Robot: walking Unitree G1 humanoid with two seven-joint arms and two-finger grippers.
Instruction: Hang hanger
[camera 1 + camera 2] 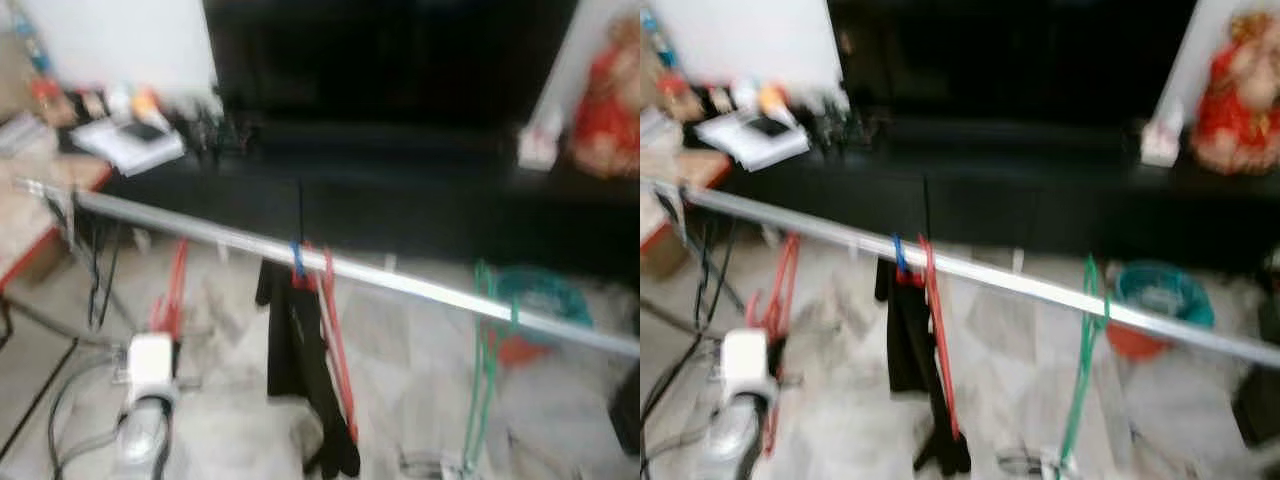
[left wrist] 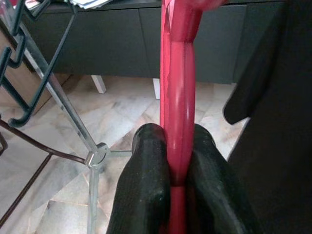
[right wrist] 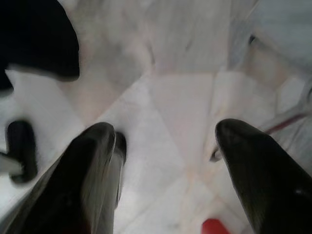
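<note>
My left gripper (image 2: 178, 181) is shut on the shoulder of a red hanger (image 2: 178, 87), which sticks straight up between the black fingers (image 2: 141, 195). In the left eye view this red hanger (image 1: 172, 285) stands above my left arm (image 1: 148, 375), just below the left part of the silver rail (image 1: 420, 285). On the rail's middle hang another red hanger (image 1: 335, 340) and a black garment (image 1: 293, 340). A green hanger (image 1: 487, 360) hangs further right. My right gripper (image 3: 165, 161) is open over the marble floor, holding nothing.
A long black cabinet (image 1: 400, 190) runs behind the rail, with papers (image 1: 130, 145) at its left end and a red figure (image 1: 610, 100) at its right. A teal basket (image 1: 545, 295) sits on the floor at the right. Cables (image 1: 60, 400) lie at lower left. The rack's leg (image 2: 92, 161) is close to my left gripper.
</note>
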